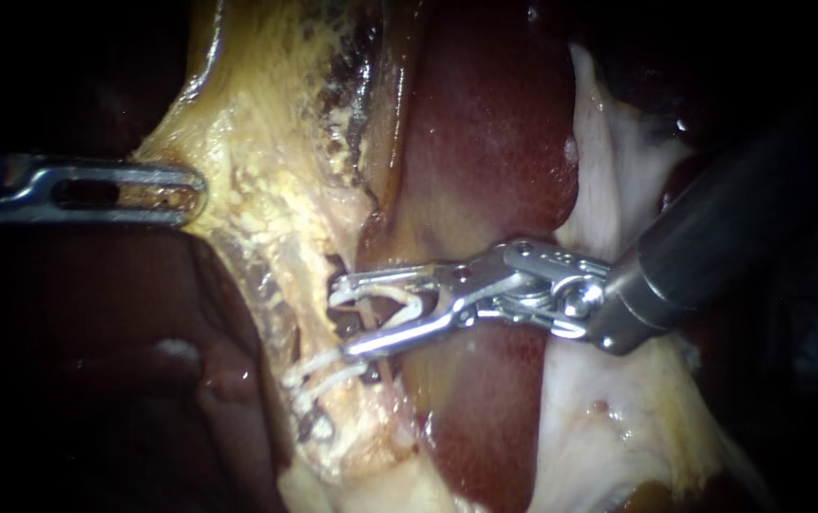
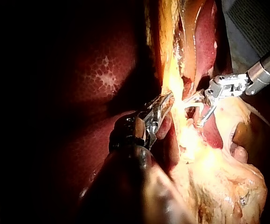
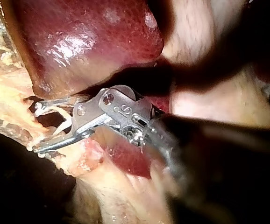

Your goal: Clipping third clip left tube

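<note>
Two instruments work beside the dark red liver (image 1: 494, 142). The left instrument (image 1: 190, 190), entering from the left, has its slotted jaws pinched on the edge of a sheet of yellow tissue (image 1: 256, 209). The right instrument (image 1: 344, 316) carries an open white clip (image 1: 380, 293) between its jaws, which stand well apart. This clip straddles a thin pale tube (image 1: 369, 312) at the liver's border. Two further white clips (image 1: 318, 372) sit just below it on the same tissue strip.

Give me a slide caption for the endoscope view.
Right instrument carries a clip astride the tube; left instrument holds tissue.
</note>
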Tool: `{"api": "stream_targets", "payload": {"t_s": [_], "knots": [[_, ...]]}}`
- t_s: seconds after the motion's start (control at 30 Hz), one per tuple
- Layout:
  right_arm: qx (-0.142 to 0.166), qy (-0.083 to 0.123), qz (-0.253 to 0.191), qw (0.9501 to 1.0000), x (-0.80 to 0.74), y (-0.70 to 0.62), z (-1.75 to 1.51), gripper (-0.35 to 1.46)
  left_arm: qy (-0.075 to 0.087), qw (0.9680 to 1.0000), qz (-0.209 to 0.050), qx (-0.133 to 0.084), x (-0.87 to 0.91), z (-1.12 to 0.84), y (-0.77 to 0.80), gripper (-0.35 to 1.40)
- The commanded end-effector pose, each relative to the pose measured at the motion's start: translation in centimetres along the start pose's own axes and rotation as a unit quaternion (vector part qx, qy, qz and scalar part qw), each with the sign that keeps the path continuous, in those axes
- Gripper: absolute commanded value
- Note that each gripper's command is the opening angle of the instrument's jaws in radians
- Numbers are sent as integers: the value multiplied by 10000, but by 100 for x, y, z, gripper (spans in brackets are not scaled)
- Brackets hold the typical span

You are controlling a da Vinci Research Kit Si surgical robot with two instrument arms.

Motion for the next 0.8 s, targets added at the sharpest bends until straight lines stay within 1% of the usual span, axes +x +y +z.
{"api": "stream_targets", "payload": {"t_s": [0.03,0.17,0.23,0.4,0.53,0.63,0.8], "knots": [[30,-14,13,10000,-1,-1,3,54,3,10000,-1,4,0,0,0,-35],[179,-91,49,9998,-4,-2,12,54,3,10000,-1,4,0,0,1,-35],[273,-87,57,9996,-4,-4,14,55,3,10000,-1,5,0,0,1,-35],[634,91,139,9978,0,-12,14,56,4,10000,-1,5,0,0,1,-35],[851,147,238,9960,4,-21,17,56,-5,10000,-1,-5,-1,0,2,-35],[1009,144,309,9943,5,-28,20,56,-3,10000,-1,-4,-2,-1,4,-35],[1234,197,438,9912,7,-33,27,55,-14,10000,-4,-18,-2,-1,6,-35]]}}
